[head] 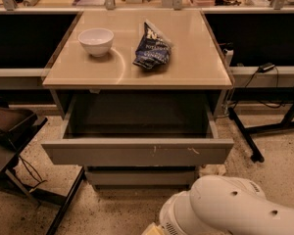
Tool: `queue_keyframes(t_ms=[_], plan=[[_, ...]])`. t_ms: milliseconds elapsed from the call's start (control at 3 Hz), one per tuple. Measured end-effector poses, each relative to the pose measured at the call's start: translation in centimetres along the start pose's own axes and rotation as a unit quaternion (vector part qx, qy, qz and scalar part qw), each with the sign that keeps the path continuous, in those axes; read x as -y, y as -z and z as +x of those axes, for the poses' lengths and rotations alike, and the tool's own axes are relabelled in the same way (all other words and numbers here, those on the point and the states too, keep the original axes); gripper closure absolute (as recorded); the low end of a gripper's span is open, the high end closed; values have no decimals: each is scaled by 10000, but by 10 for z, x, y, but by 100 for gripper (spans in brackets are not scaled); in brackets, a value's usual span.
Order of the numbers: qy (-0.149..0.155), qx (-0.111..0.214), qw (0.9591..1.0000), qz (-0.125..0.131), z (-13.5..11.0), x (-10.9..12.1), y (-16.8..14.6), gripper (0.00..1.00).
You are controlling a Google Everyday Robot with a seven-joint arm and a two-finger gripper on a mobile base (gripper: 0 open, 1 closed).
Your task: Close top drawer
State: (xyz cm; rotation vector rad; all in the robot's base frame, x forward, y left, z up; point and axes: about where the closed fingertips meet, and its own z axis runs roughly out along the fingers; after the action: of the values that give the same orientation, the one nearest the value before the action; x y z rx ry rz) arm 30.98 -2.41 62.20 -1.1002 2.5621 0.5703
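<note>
Closing the top drawer (pixel 137 152), which stands pulled far out beneath the cabinet top (pixel 196 58), probably calls for a flat, centred push on its front toward 12 o'clock. The gripper (pixel 152 229) sits at 6 o'clock, mostly cut off, below the drawer front and apart from it. Whether its fingers are apart or together cannot be told. Pushing off-centre could rack the drawer.
</note>
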Motion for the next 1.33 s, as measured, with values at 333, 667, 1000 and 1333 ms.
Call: queue_keyframes(t_ms=[333, 667, 1000, 1333], plan=[[23, -60, 10000, 53, -10, 8, -1, 0], [-148, -164, 9997, 112, -26, 42, -10, 0], [-548, -409, 9975, 182, -30, 96, -26, 0], [-1035, -612, 9923, 296, -33, 146, -39, 0]])
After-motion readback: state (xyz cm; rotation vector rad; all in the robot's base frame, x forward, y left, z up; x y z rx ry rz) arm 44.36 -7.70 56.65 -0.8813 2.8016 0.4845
